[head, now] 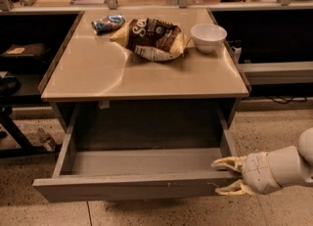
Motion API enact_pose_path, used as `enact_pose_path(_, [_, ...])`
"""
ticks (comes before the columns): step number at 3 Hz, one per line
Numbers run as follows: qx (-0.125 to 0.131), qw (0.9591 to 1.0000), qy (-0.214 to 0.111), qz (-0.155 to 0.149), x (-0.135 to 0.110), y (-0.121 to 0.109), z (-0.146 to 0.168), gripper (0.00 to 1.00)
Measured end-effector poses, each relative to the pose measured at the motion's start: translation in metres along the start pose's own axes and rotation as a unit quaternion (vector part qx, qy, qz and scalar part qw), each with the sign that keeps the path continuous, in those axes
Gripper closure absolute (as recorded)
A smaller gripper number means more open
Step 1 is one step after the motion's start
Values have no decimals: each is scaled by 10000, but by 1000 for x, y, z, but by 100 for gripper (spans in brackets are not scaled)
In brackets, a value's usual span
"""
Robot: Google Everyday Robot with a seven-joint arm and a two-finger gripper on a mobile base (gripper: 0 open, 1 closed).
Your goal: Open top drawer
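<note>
The top drawer [127, 187] is a wide grey handle-less drawer under the beige table top [98, 73]. It stands pulled far out toward me, and its plain grey tray [146, 161] shows nothing inside. My gripper [227, 176] is at the right end of the drawer's front panel. One pale finger [227, 162] is inside the drawer and the other is outside, so they clasp the panel's right corner. My white arm [288, 164] comes in from the right edge.
On the table top lie a chip bag [152, 38], a white bowl [209, 36] and a small blue can [107, 23]. A grey shelf [274, 71] runs to the right. Black frame legs [14, 137] stand on the floor at left.
</note>
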State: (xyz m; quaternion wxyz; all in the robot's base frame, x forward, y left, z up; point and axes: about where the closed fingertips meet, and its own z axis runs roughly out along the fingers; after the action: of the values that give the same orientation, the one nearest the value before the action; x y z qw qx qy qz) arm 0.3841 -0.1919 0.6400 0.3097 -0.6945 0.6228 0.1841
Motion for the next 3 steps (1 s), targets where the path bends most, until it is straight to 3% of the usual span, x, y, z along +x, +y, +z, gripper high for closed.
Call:
enact_pose_path(1, [0, 10000, 0, 0, -3, -1, -2, 84])
enact_pose_path(2, [-46, 10000, -45, 41, -5, 7, -3, 100])
enact_pose_path(3, [-46, 10000, -45, 41, -5, 7, -4, 100])
